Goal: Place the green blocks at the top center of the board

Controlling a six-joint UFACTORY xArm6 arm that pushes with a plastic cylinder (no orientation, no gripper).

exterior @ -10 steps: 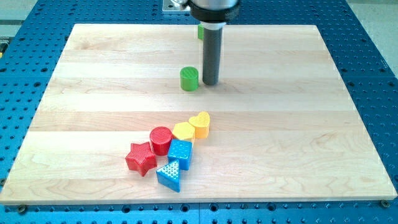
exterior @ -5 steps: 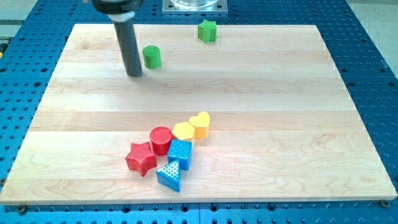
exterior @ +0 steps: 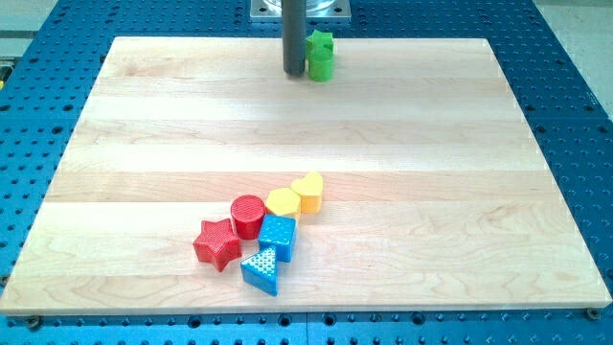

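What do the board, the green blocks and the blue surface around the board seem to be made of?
Board: probably pale wood with a matt finish, judging by its grain and plank seams.
Green blocks, beside my tip: probably plastic, going by the even, bright colour; their finish is too small to judge.
Blue surface: possibly painted metal, given its regular grid of holes.

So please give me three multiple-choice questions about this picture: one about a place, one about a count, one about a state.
1. Where do the green blocks sit?
A. top center of the board
B. bottom left corner
C. right edge

2. How many red blocks are there?
A. one
B. two
C. four

3. How does my tip stand to the green blocks?
A. far away, near the blue blocks
B. right beside them, on the view's left
C. on top of them

Answers: 1 A, they lie at the top edge, midway. 2 B, a red star and a red cylinder. 3 B, the rod's end is right next to them.
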